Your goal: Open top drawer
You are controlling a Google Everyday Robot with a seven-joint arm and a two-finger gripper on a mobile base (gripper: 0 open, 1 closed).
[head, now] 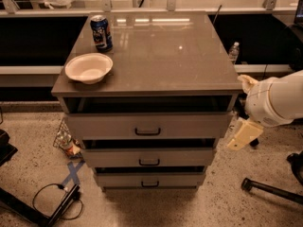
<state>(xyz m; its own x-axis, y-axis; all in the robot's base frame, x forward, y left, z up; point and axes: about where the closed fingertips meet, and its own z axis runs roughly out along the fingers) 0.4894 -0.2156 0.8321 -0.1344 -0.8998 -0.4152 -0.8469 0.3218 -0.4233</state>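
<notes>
The grey cabinet (151, 46) has three drawers stacked at its front. The top drawer (109, 126) has the widest, tallest front and a small dark centred handle (147, 132). It stands out a little from the cabinet, with a dark gap under the top. My gripper (244, 134), a cream part on a white arm (277, 100), hangs just off the cabinet's right front corner. It is level with the top drawer front, to the right of the handle, and holds nothing that I can see.
A white bowl (88, 68) and a blue can (101, 32) stand on the cabinet top at the left. The two narrower drawers (149, 157) sit below. A water bottle (234, 52) is behind right, a black chair leg (270, 188) at right, and cables (57, 200) and litter at left.
</notes>
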